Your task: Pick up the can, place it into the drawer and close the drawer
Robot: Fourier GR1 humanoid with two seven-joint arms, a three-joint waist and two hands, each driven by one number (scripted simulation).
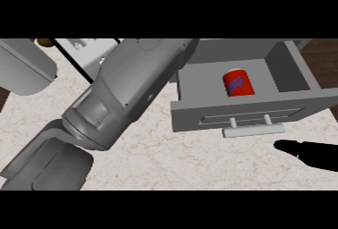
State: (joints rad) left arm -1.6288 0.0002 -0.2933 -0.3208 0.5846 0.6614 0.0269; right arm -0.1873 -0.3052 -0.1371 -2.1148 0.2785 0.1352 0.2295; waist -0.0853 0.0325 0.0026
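Red cylindrical can (238, 82) with a blue mark on its side: lies inside the open grey drawer (191, 91), toward the middle of the compartment, apart from the walls

Drawer: pulled out over the pale marbled surface (185, 156); front panel faces the lower edge of the view; pale grey bar handle (253, 130) on two short posts sticks out from the front panel

Right robot hand (309, 153): black, enters at the right edge, below and right of the handle, near it but not touching. Only part of it shows; fingers look extended toward the left, nothing held

Left arm: large grey forearm (125, 94) crosses the view diagonally from lower left up to the top, just left of the drawer, overlapping its left wall. Left robot hand: hidden beyond the forearm's far end, cannot tell how its fingers stand

Upper left: a pale grey rounded object (23, 67) at the edge; a white flat item with a dark border (86, 49) partly hidden behind the forearm
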